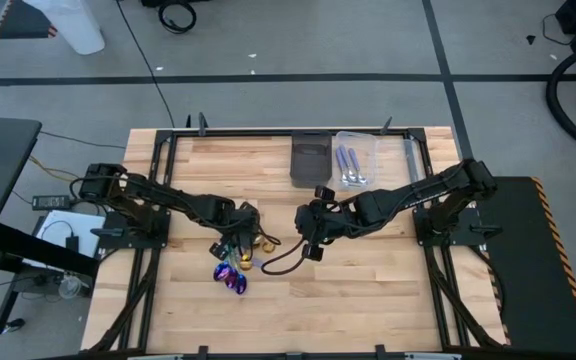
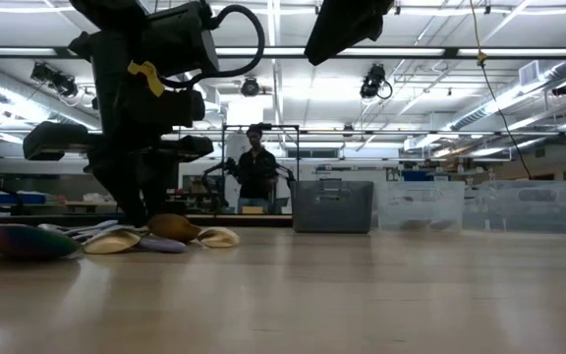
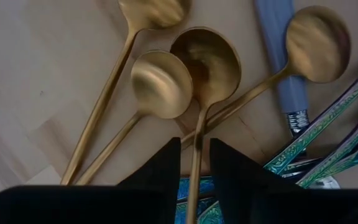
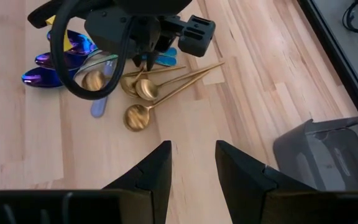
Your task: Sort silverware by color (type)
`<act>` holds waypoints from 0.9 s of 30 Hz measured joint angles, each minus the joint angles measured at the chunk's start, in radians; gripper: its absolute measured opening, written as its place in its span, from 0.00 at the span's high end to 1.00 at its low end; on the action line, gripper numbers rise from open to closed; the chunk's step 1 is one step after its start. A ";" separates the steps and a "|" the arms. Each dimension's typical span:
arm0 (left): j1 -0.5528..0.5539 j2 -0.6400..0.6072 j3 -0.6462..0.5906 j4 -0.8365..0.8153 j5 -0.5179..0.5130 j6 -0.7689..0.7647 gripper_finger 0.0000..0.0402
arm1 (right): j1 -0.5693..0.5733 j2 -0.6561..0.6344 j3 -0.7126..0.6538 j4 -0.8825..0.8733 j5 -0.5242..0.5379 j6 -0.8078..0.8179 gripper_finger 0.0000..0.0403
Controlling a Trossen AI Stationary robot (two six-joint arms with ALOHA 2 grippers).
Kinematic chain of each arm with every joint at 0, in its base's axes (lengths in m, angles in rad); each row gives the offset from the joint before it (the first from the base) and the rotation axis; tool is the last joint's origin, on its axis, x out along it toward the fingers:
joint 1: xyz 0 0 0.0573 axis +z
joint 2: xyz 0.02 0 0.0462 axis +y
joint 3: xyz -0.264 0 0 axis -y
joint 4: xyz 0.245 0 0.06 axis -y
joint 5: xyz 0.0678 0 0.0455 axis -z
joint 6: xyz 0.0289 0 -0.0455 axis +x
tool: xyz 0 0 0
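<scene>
The left gripper [image 3: 193, 177] is hanging low over the pile of slim metal silverware [image 1: 236, 262] on the pale wooden tabletop [image 1: 368, 290], its two dark fingers [image 3: 160, 177] parted a little with the thin handle of a round-bowled gold spoon [image 3: 205, 62] running up between them; whether the fingers are actually pressing on that handle cannot be told. Just beyond its fingertips three more gold spoons [image 3: 161, 84] are fanning out, bowls pointing away from it, and beside them a flat blue-grey utensil handle [image 3: 284, 68] is lying under one gold stem. Close against the same gripper, teal-blue patterned handles [image 3: 319, 127] are crossing one another, and on its front side the iridescent purple-rainbow spoons [image 4: 55, 62] are lying in a cluster. The right gripper [image 4: 192, 165] is hovering near the pile, just beside the left one, fingers spread and holding nothing, over bare wood. Behind it, toward the tabletop's back edge, a dark rectangular tray bin [image 1: 310, 160] is sitting beside a clear rectangular bin [image 1: 368, 145] with lavender-handled silver spoons [image 1: 350, 165] in it.
</scene>
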 joint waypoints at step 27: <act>0.004 0.048 -0.002 -0.024 -0.059 -0.017 0.95 | 0.000 0.000 0.000 0.026 0.001 -0.019 0.67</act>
